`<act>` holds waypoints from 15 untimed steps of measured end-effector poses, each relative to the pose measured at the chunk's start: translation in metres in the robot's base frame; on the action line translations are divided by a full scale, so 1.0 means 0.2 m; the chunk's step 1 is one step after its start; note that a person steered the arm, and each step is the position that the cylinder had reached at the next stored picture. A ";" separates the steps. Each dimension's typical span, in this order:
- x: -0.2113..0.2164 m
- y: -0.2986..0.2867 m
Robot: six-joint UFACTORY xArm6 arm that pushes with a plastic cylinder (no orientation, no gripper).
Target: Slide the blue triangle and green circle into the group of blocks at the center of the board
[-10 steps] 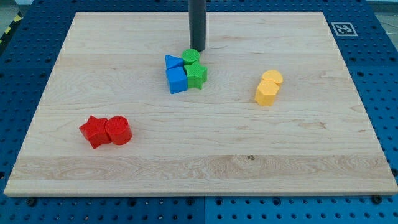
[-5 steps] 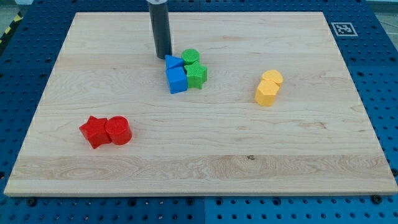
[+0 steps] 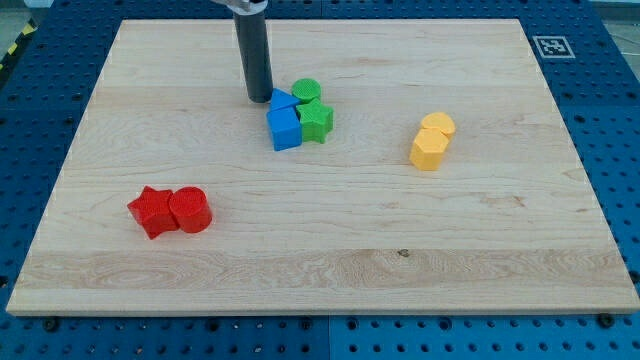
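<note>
The blue triangle (image 3: 282, 100) and the green circle (image 3: 307, 90) lie at the top of a tight cluster near the board's upper middle. A blue cube (image 3: 284, 129) and a green star (image 3: 317, 121) sit just below them, all touching. My tip (image 3: 259, 98) stands on the board just left of the blue triangle, close to or touching its left edge.
A red star (image 3: 151, 211) and a red cylinder (image 3: 190, 210) sit together at the lower left. Two yellow blocks (image 3: 432, 141) sit together at the right. An ArUco marker (image 3: 552, 46) is at the board's top right corner.
My tip moved from above the green circle leftward to the left side of the blue triangle. The triangle has shifted slightly right, closing up against the cluster.
</note>
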State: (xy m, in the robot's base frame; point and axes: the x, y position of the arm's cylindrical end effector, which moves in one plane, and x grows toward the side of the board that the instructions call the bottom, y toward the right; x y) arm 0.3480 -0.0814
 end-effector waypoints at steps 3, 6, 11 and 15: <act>-0.01 0.08; 0.07 0.10; -0.14 0.26; 0.00 0.29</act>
